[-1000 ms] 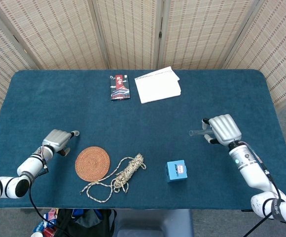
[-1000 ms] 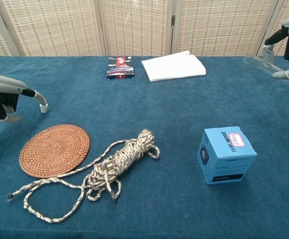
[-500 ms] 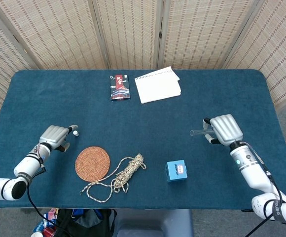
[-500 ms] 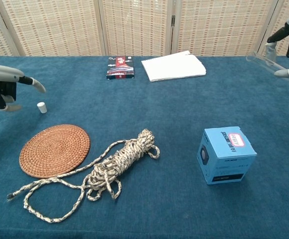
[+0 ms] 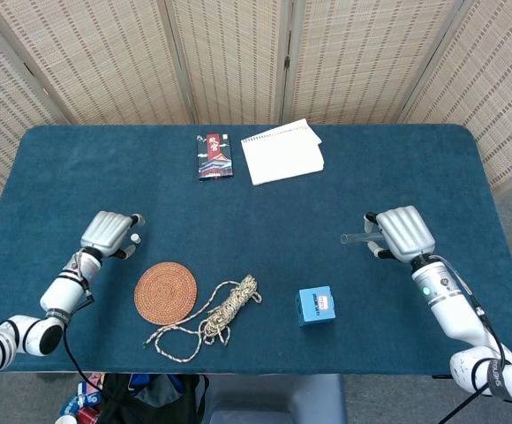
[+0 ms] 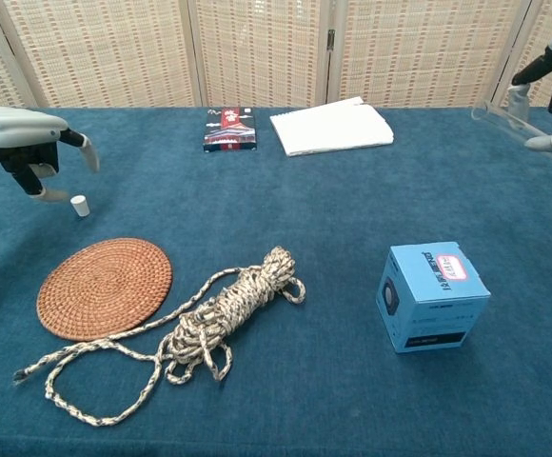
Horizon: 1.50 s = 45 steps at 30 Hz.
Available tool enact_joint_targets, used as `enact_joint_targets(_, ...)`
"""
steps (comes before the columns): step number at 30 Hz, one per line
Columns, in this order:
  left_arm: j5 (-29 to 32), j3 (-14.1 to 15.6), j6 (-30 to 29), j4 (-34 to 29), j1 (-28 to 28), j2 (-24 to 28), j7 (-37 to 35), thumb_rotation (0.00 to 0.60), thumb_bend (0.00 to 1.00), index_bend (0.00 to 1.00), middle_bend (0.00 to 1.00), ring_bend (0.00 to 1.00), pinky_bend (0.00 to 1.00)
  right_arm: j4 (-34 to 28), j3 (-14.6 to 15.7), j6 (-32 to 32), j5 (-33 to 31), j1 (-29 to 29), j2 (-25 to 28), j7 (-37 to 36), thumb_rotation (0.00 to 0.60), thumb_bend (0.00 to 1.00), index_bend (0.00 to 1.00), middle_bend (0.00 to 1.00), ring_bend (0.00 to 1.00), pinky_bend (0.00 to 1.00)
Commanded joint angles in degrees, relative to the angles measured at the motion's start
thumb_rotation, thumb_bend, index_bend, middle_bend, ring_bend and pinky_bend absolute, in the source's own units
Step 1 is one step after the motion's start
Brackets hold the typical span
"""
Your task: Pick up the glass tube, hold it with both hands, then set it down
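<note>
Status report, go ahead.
Right hand holds the glass tube off the table. Left hand open, empty, far across. Blue box and rope below between them.

Bright, even light; soft shadows; sharp focus throughout.

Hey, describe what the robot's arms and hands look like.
Each robot hand, left and right, has a ribbed silver-grey back with dark finger segments and white tips. The arms are glossy white with black joint bands. A black cable runs along each forearm, and the right arm shows a small green light near the wrist.
</note>
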State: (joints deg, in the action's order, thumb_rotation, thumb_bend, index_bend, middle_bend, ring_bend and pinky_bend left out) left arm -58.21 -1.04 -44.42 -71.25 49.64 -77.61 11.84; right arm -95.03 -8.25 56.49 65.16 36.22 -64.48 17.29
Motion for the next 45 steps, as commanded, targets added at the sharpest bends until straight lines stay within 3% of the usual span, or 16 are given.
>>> enact_joint_targets(1,1.18,-0.49,1.9,2.67,0.37,-1.91,1.7,0.6,0.29,0.35,0.93,0.95,0.99,0.15,-0.01,-0.12,-0.1,0.0,-0.06,-0.04,0.6,0.61,0.85,1.0,1.0,1.0)
enact_joint_targets(20,3.57,-2.75,6.69,9.53,0.42,-6.07,2.96,0.6,0.29,0.4,0.94,0.96,0.99,1.32,-0.08,-0.86,-0.35,0.24,-0.69,-0.18,0.6,0.61,0.86,1.0,1.0,1.0)
enact_joint_targets(45,4.15,-4.66,8.16,13.16,0.54,-8.44,4.12,0.6,0.33,0.44,0.94,0.96,0.99,1.54,-0.12,-1.23,-1.12,0.22,-0.6,0.08,0.6,0.61,0.86,1.0,1.0,1.0)
